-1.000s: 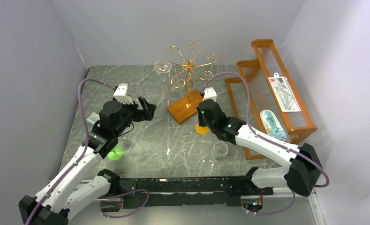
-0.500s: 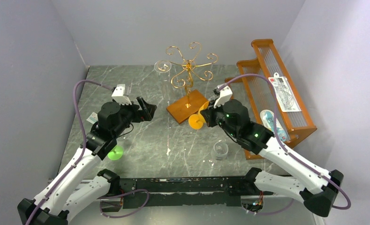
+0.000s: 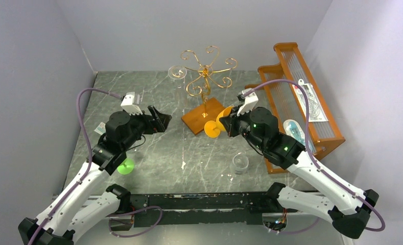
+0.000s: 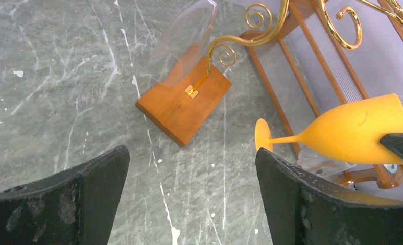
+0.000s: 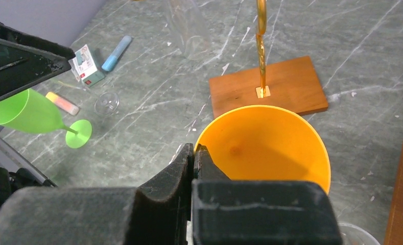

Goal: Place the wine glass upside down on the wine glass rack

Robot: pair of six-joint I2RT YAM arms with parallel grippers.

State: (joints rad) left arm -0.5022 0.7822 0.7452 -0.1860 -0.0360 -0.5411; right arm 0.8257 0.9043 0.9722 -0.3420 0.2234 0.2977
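Note:
The orange wine glass hangs in the air, tipped on its side, with its foot pointing left just in front of the rack's base. My right gripper is shut on its rim, one finger inside the bowl and one outside. The wine glass rack is a gold wire stand with scroll arms on a brown wooden base. A clear glass hangs upside down from its left arm. My left gripper hovers open and holds nothing, left of the base; its view shows the orange glass.
A green wine glass stands under my left arm. A clear tumbler sits near the front, right of centre. The orange slatted shelf with packaged items fills the right side. A small box and a blue marker lie at the left.
My right arm has lifted the orange glass off the table, tipped it onto its side and swung it toward the rack's base. The left arm has barely shifted.

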